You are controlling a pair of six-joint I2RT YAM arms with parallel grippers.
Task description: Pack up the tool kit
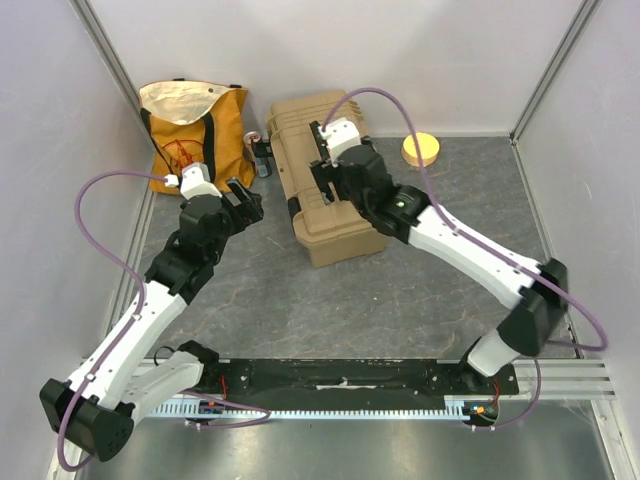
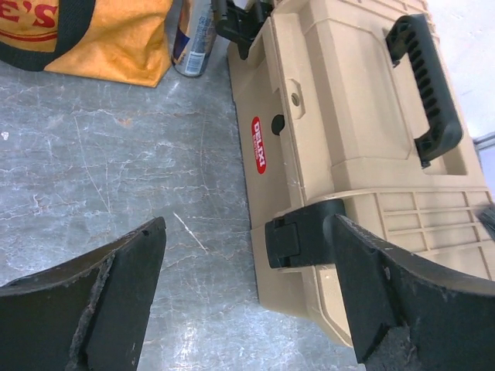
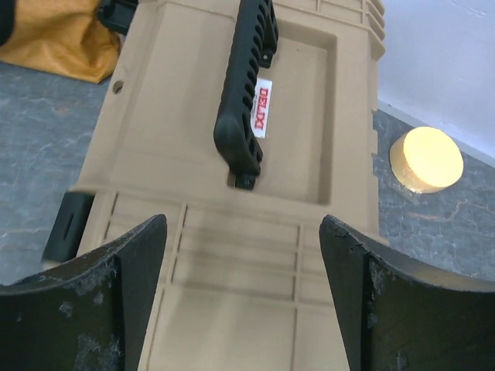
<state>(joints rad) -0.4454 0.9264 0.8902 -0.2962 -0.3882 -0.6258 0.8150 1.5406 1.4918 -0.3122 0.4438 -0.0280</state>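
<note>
The tan toolbox (image 1: 322, 185) lies closed on the grey table, ribbed lid up, black handle (image 3: 244, 93) standing up from its recess. My left gripper (image 1: 245, 200) is open and empty beside the box's left side. In the left wrist view (image 2: 247, 232) its right finger is next to the black side latch (image 2: 298, 232), which is folded against the box (image 2: 348, 116). My right gripper (image 1: 325, 170) is open and empty, hovering over the ribbed lid (image 3: 232, 294) just short of the handle. No screwdrivers or meter show.
An orange-and-cream tote bag (image 1: 190, 135) stands at the back left, with a small can (image 2: 193, 39) and a black item (image 1: 262, 155) between it and the box. A yellow disc (image 1: 421, 149) lies at the back right. White walls enclose the table.
</note>
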